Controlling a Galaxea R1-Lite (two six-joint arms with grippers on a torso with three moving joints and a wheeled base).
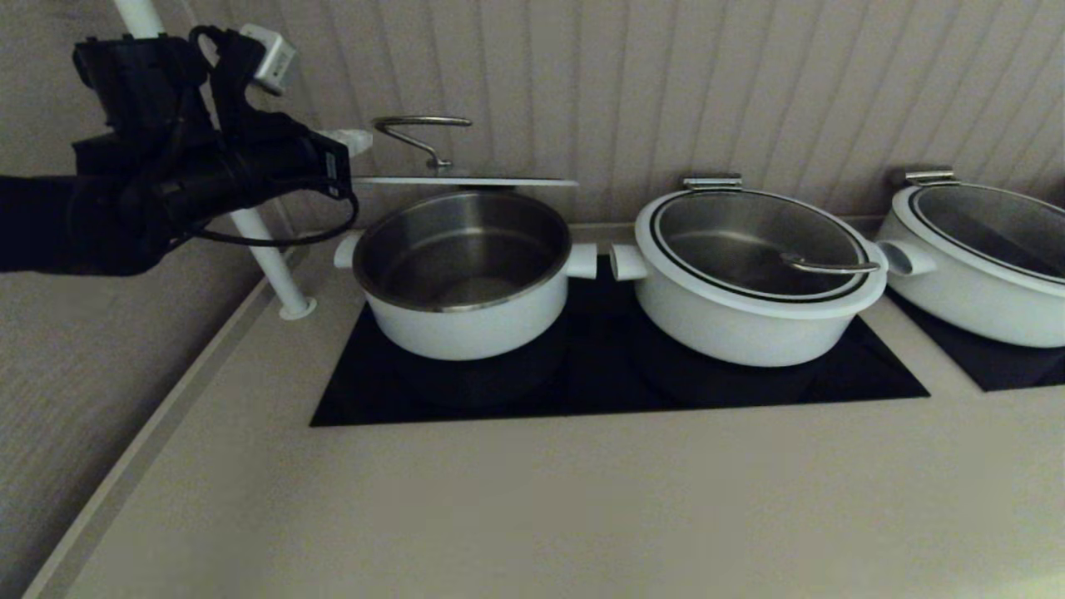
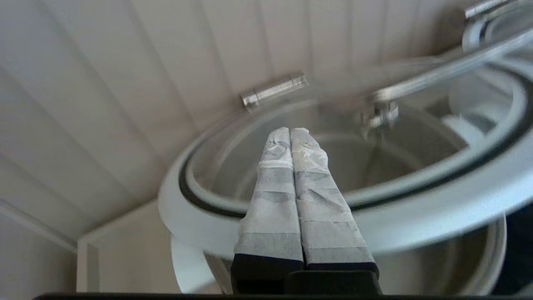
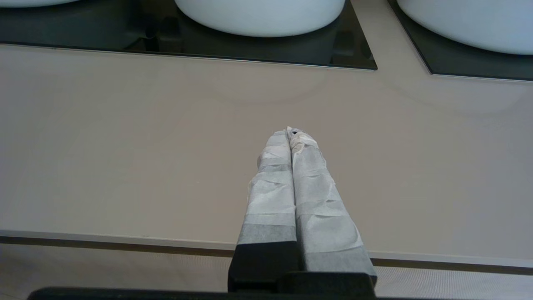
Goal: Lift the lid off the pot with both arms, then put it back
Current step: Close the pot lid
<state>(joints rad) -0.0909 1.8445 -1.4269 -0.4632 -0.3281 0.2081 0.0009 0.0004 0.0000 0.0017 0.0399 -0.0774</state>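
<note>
On the beige counter (image 1: 582,499), a black hob (image 1: 616,374) carried the pot (image 1: 462,287), uncovered, with a wider lidded pot (image 1: 753,279) just beside it and a third (image 1: 982,258) at the far right. The lid (image 1: 462,180) stood tilted open on its hinge at the pot's back rim. The left gripper (image 2: 290,132) reached in from the pot's left side; its taped fingers (image 2: 272,200) lay pressed together and flat across the lid's white rim, so as far as I could see the lid was propped on them or pinched edge-on, not grasped by the wire handle (image 1: 420,133). The right gripper (image 3: 291,132) was parked low over bare counter, fingers together, holding nothing.

Risks I noted: one-sided support at the rim could let the glass swing shut on its hinge. Lowering it too fast could knock the steel rim. The right arm was not helping.
</note>
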